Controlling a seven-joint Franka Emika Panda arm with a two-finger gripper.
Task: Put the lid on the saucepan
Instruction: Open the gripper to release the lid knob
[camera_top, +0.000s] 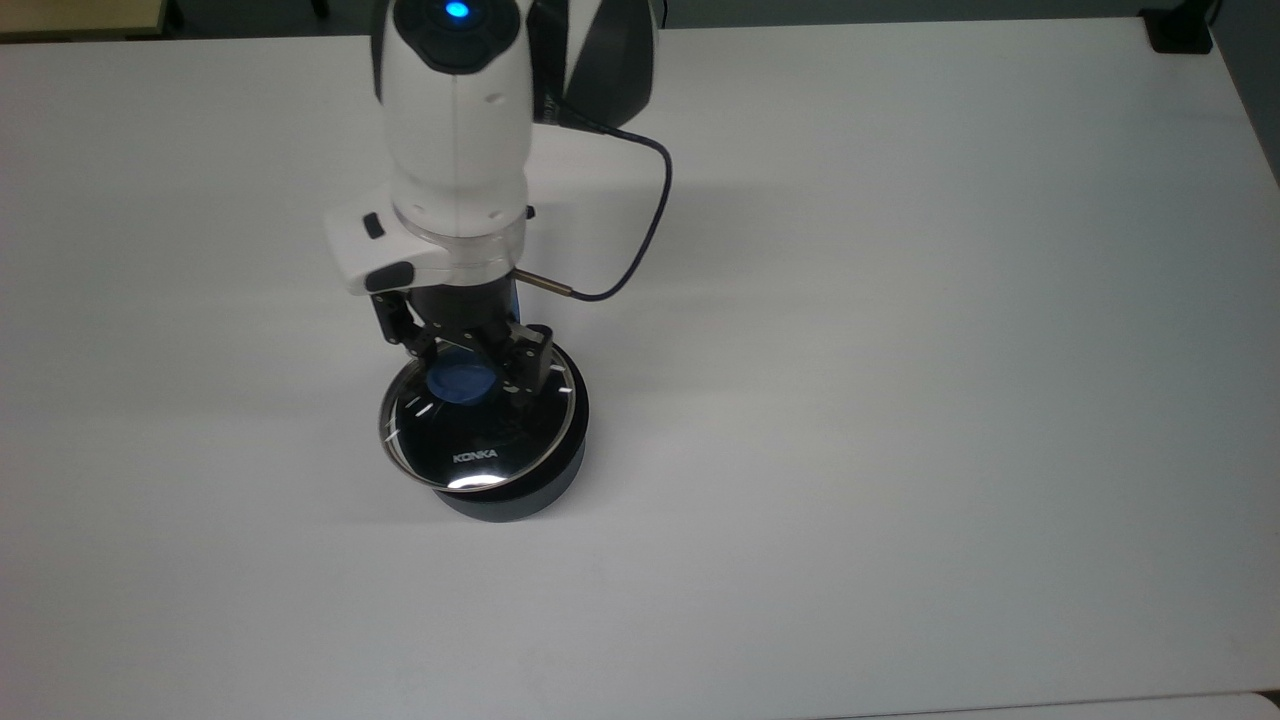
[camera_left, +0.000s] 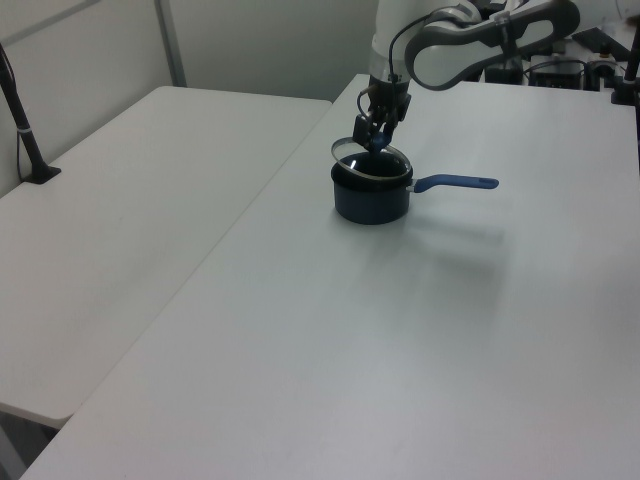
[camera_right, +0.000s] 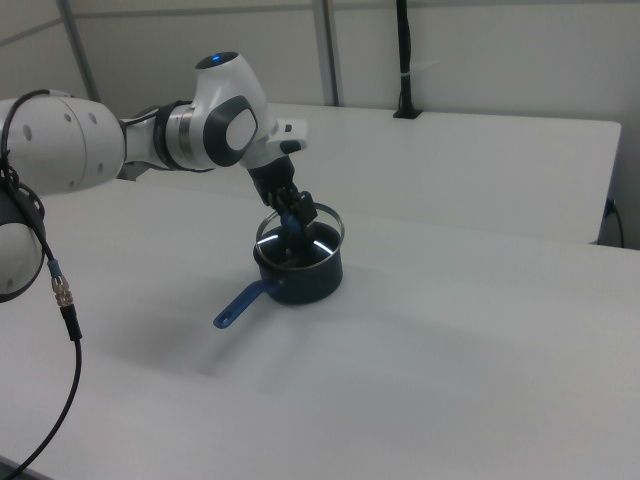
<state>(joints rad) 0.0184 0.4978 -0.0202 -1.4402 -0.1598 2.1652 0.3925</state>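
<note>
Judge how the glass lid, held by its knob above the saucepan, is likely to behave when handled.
The lid is clear glass with a steel rim, so probably rigid, breakable if dropped. The gripper holds only its small blue knob, so it may tilt; it looks slanted over the saucepan. Round, so on edge it could roll.
</note>
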